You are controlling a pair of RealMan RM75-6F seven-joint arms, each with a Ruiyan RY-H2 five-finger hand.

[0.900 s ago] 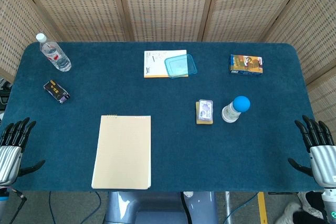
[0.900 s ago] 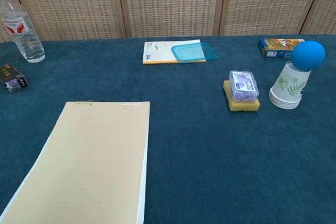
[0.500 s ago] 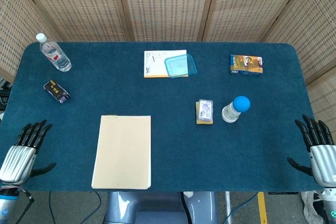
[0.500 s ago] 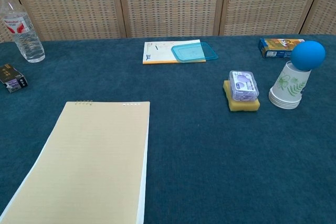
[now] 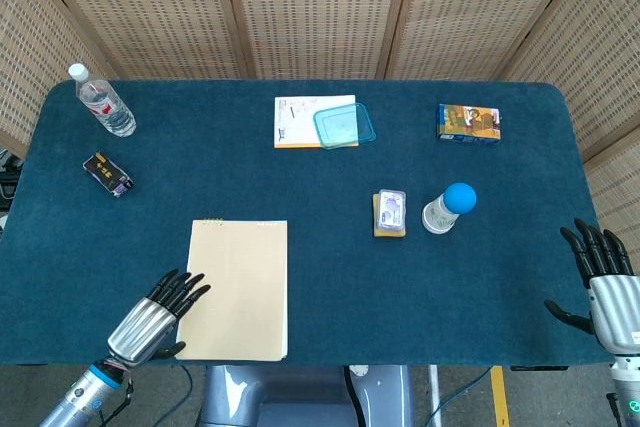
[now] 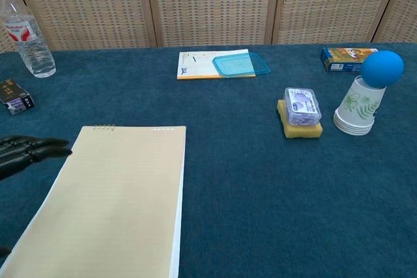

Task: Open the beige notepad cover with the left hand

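Notepad (image 5: 233, 290), closed and beige, is seen lying flat near the front edge of the bench (image 5: 300, 167), at about seven o'clock from the bench's middle, with its binding along the far short edge. The left hand (image 5: 152, 321) is held just beside the pad's left edge, at about nine o'clock from it; its fingers (image 6: 36, 149) are spread and straight, nothing is gripped, and the tips lie close to the edge, though contact cannot be confirmed. The right hand (image 5: 604, 287) is kept well apart at the bench's right rim, fingers apart and empty. The cover is judged thin and flush with the pages, so several sheets could be caught with it if the tips dig too deep. The whole pad could also be pushed across the cloth toward three o'clock if the edge is pressed sideways rather than lifted.
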